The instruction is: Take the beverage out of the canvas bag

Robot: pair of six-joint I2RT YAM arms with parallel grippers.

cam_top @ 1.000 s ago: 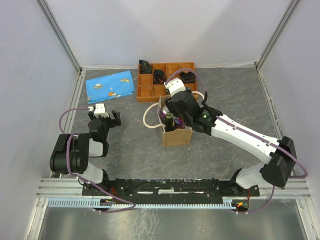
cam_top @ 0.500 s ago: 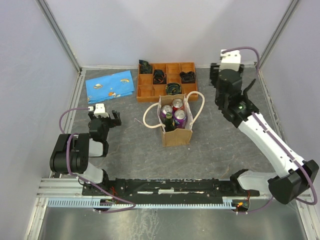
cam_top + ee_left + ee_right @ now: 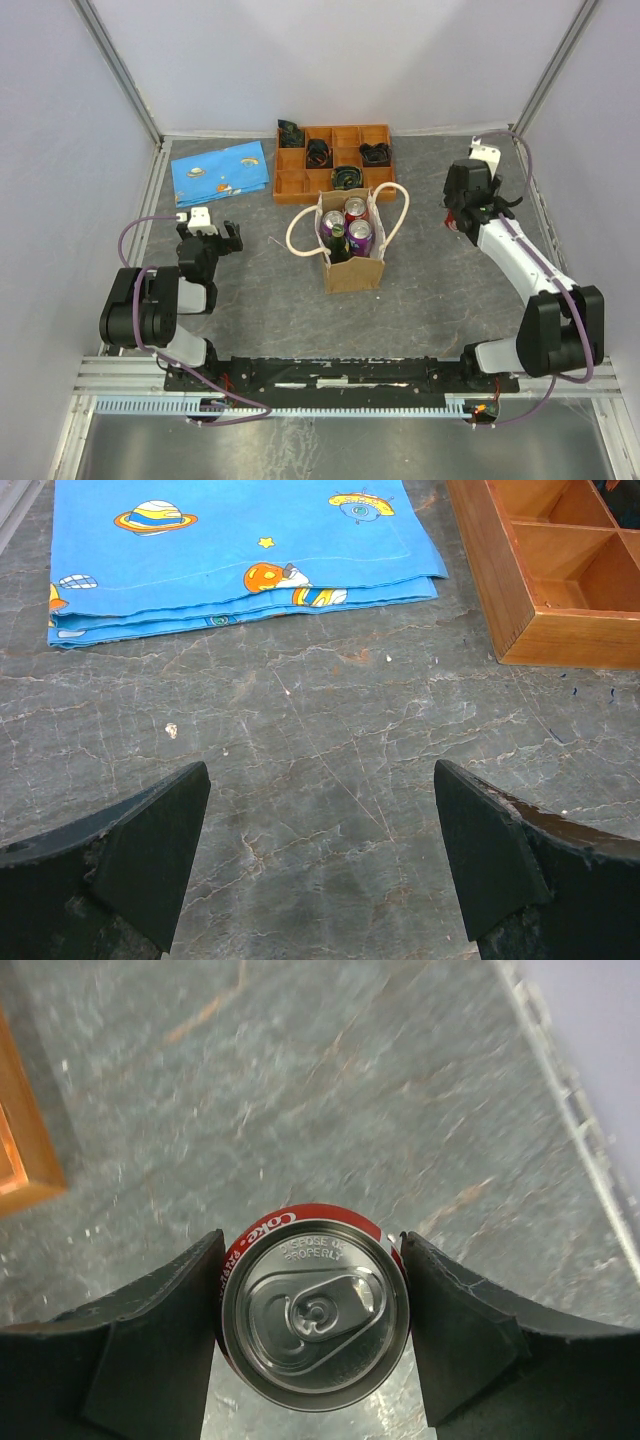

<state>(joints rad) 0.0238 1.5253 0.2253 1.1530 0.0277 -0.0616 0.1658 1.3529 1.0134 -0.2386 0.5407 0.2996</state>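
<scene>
The canvas bag [image 3: 352, 270] stands upright mid-table, its cream rope handles spread to both sides. Several drink cans [image 3: 358, 236] and a dark bottle top show in its open mouth. My right gripper [image 3: 460, 215] is far right of the bag, near the right wall. In the right wrist view it [image 3: 315, 1325] is shut on a red Coke can [image 3: 315, 1310], seen top-down, with one finger pressed on each side, over bare tabletop. My left gripper [image 3: 205, 222] rests open and empty at the left; the left wrist view [image 3: 320, 860] shows only table between its fingers.
An orange-brown compartment tray [image 3: 290, 160] with dark items stands behind the bag; it also shows in the left wrist view [image 3: 560, 630] and its corner in the right wrist view [image 3: 20, 1160]. A blue printed cloth [image 3: 220, 170] lies back left. The metal frame rail [image 3: 580, 1130] runs close on the right.
My right arm left the bag's mouth and swung right toward the wall, carrying the red can, then dropped lower and nearer. The left arm and bag have not moved.
</scene>
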